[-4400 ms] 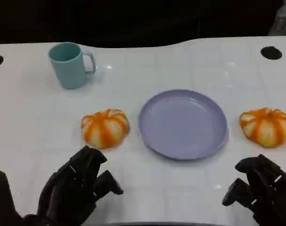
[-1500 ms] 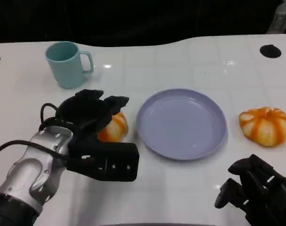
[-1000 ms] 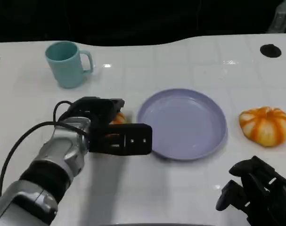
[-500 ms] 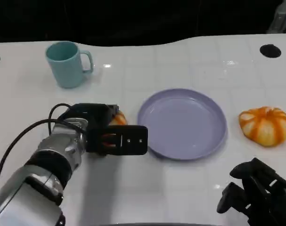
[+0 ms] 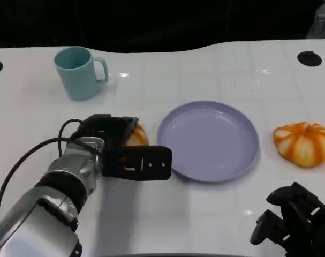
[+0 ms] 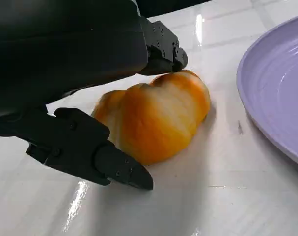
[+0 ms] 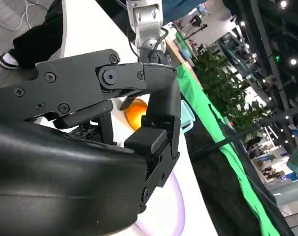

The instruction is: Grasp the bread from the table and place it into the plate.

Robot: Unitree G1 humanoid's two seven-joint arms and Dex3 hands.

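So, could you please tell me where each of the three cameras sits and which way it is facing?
Head view: high on the robot, looking down at the table; shows the left hand over a bread beside the plate, and the right hand.
Left wrist view: behind the left hand, low, facing the bread between its fingers.
Right wrist view: behind the right hand, facing across the table.
Head and left wrist views share bread and plate.

The left hand [image 5: 116, 147] covers a bread [image 5: 135, 136] beside the purple plate [image 5: 208, 140].
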